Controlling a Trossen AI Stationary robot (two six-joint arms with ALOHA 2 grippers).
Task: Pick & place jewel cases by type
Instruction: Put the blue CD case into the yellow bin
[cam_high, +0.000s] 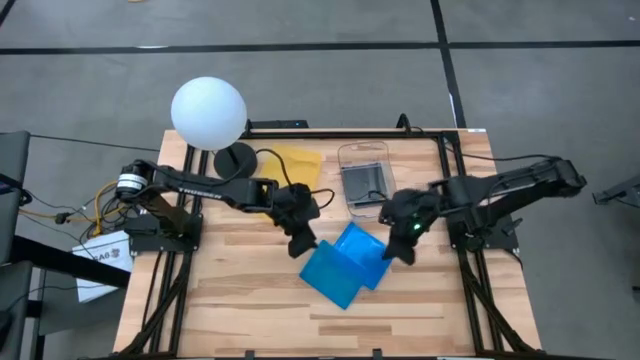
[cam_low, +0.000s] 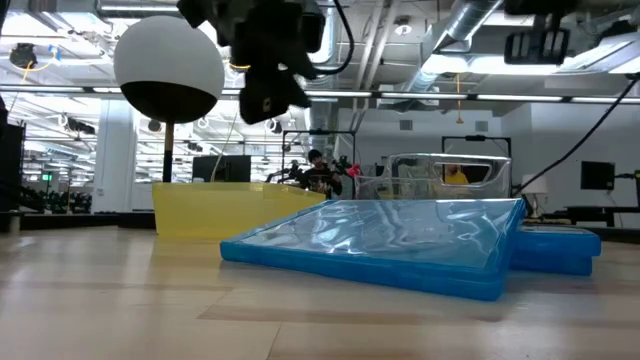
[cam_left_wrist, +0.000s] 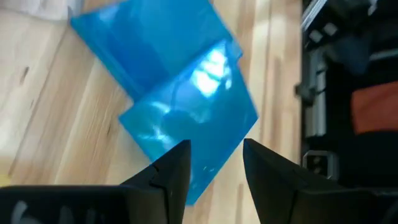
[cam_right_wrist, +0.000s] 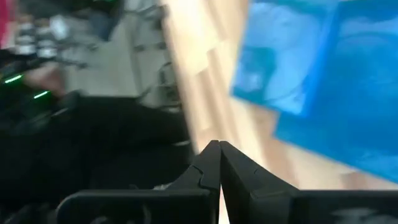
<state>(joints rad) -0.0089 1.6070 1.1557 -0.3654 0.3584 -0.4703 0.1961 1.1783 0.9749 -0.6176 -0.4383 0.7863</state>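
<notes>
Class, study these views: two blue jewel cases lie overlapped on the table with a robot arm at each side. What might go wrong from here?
1. The upper blue jewel case rests tilted on the lower blue jewel case; a grasp from the open left tool might shift both at once.
2. The low view shows a glossy surface, so the case may slip.
3. The shut right tool hangs high over the table, but the two arms could collide.
</notes>
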